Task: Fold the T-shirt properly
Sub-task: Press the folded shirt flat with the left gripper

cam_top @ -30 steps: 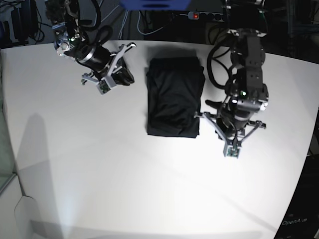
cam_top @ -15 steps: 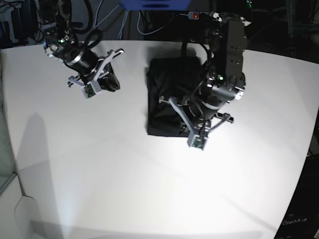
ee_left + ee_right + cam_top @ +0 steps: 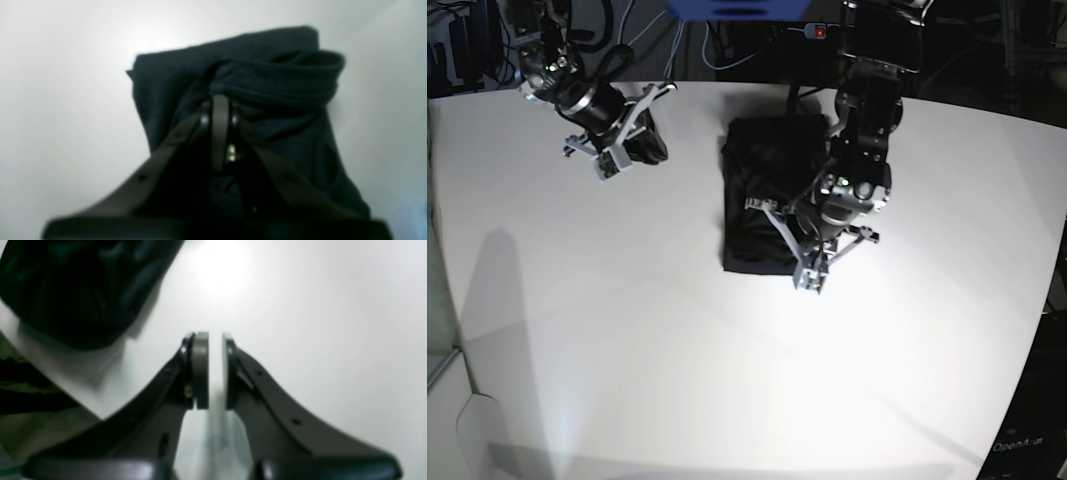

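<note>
Black T-shirt (image 3: 772,195) folded into a tall rectangle, lying flat on the white desk (image 3: 677,340) a little behind centre, long sides running front to back. Left edge straight and uncovered; front hem just short of the desk's middle; far end close to the desk's back edge. From the left wrist view, layered folds bunched at the far end of the T-shirt (image 3: 240,83), outline otherwise tidy.

Left claw (image 3: 810,280) down over the T-shirt's front right corner, jaws pressed together with no gap between them; whether any cloth is pinched cannot be told, the view being blurred and dark. Left arm leaning in from the back of the desk, covering much of the garment's right side.

Right claw (image 3: 607,165) near the back left of the desk, well apart from the T-shirt, jaws parted by a narrow slit with only desk surface visible between the pads (image 3: 200,370). A dark rounded part of the arm just beside it.

Wide bare white surface across the whole front half and to the right of the garment. Cables and a power strip (image 3: 827,32) beyond the back edge.
</note>
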{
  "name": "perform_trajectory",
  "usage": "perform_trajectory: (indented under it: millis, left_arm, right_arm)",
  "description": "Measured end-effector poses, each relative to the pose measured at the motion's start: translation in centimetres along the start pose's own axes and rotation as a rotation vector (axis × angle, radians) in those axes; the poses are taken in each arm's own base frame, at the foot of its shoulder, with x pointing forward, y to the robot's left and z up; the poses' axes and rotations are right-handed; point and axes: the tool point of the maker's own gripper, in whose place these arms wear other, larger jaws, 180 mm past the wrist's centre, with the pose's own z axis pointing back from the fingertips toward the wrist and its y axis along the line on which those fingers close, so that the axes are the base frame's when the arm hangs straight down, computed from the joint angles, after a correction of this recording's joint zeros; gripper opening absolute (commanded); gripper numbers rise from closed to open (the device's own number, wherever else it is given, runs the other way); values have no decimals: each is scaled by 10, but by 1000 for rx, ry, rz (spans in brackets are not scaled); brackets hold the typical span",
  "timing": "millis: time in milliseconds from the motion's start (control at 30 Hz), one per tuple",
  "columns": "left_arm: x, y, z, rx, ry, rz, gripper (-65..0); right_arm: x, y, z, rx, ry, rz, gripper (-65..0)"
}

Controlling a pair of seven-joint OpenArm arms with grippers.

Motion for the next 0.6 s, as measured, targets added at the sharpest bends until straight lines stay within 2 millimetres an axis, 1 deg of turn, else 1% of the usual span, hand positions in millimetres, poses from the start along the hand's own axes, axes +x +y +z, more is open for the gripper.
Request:
perform_trajectory:
  millis: [100, 167, 267, 333, 400, 500, 533, 600]
  left_arm:
    - [-1, 0, -12, -1, -14, 13, -650]
    - [-3, -2, -15, -4, -21, 17, -650]
    - [-3, -2, -16, -5, -22, 17, -650]
    - [-3, -1, -15, -3, -24, 19, -650]
    - [1, 5, -10, 5, -34, 43, -650]
    - [28, 20, 8, 49, -118, 66, -650]
    - [45, 21, 16, 54, -172, 73, -650]
    - [73, 12, 31, 23, -259, 87, -650]
  right_arm:
    - [0, 2, 0, 4, -4, -1, -603]
    - [-3, 3, 1, 5, -1, -7, -603]
    - [-10, 5, 3, 7, 20, -13, -603]
    - [-8, 4, 3, 5, 15, -11, -603]
    - [-6, 2, 3, 3, 7, -7, -603]
    - [-7, 0, 6, 0, 16, 6, -603]
    - [-7, 0, 6, 0, 16, 6, -603]
    - [-6, 1, 6, 1, 11, 5, -603]
